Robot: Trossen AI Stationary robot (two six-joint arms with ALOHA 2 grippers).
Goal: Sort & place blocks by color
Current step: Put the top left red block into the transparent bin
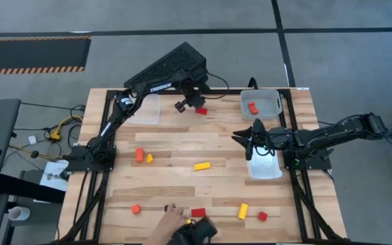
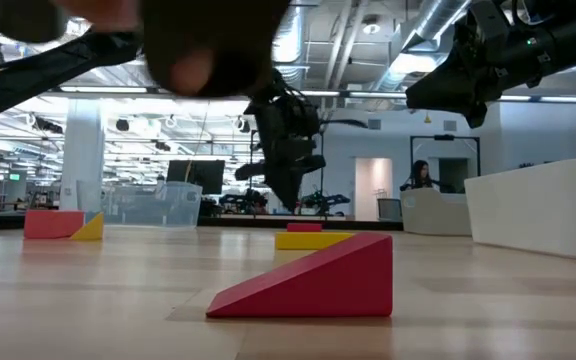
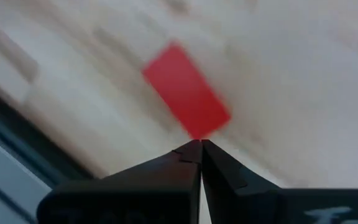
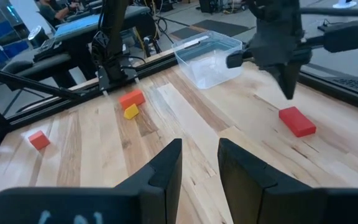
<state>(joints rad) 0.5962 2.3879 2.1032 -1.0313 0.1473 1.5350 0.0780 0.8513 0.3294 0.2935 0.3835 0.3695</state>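
The table carries three trays: a clear one far left, a grey one already holding a red block, a white one under my right arm. The blocks lie scattered so each colour can go to its own tray. My left pincer hangs pressed together, empty, just beside a red bar, likely lining up to take it. My right pincer waits part spread, pinching nothing. A person's hand reaches in at the near edge.
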